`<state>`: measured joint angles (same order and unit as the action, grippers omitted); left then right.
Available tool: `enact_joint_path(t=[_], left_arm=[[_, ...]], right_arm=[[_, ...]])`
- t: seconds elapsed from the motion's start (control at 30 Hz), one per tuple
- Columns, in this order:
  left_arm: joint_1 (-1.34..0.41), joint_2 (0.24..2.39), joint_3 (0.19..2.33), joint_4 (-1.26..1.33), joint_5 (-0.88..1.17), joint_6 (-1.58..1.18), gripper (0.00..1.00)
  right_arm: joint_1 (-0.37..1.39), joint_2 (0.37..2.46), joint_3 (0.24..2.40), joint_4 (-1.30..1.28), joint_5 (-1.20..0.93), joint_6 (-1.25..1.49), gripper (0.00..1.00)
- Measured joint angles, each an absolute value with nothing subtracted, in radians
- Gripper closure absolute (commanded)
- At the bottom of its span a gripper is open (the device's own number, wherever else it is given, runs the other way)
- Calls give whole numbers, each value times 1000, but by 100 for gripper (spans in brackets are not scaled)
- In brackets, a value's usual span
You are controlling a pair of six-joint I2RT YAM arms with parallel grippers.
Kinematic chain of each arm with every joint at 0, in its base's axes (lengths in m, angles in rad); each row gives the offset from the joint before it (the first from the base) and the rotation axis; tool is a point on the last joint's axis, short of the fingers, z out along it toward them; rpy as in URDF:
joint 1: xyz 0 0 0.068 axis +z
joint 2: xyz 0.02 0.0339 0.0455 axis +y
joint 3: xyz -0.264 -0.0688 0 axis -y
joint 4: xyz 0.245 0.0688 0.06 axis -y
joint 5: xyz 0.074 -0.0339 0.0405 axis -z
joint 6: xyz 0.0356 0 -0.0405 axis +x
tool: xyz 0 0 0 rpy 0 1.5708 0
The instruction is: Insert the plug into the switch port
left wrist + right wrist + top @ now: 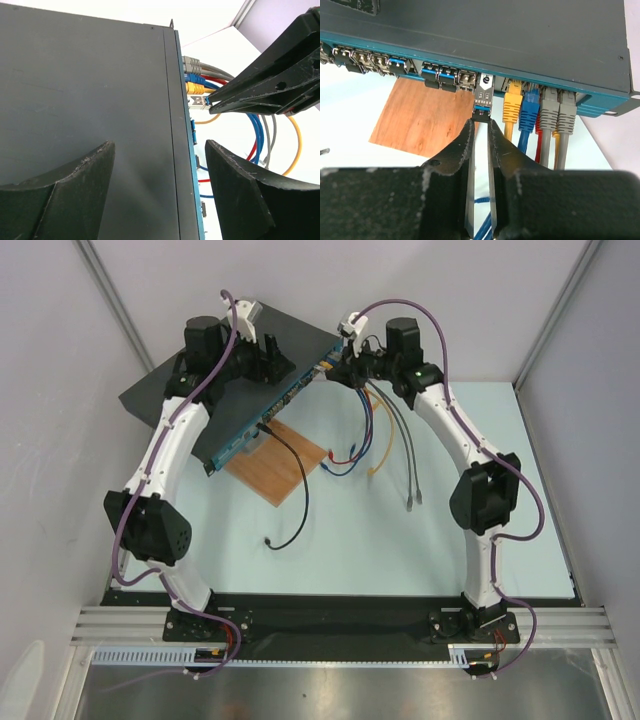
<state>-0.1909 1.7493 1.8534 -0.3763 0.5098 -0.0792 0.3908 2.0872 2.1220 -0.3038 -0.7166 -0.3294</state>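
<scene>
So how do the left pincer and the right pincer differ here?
The left pincer is wide open, above the top of the switch, gripping nothing. The right pincer is nearly shut, clamped on the plug at a port. Both are black and work at the same switch.

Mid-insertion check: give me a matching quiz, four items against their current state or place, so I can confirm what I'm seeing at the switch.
Column one:
1 left tool
2 right tool
3 yellow connector
4 wooden board

Column two:
A seated in a port close beside the plug
B open, above the top of the switch
C flat on the table in front of the switch
D shut on the plug's outer end

Pairs: 1-B, 2-D, 3-A, 4-C
</scene>
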Motion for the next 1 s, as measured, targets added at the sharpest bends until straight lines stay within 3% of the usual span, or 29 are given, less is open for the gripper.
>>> enact_joint_path(t=[1.0], left_arm=[[-172,1765,1861,-392,527,-77,23]], right_arm=[[423,2231,2314,-295,-728,-297,98]])
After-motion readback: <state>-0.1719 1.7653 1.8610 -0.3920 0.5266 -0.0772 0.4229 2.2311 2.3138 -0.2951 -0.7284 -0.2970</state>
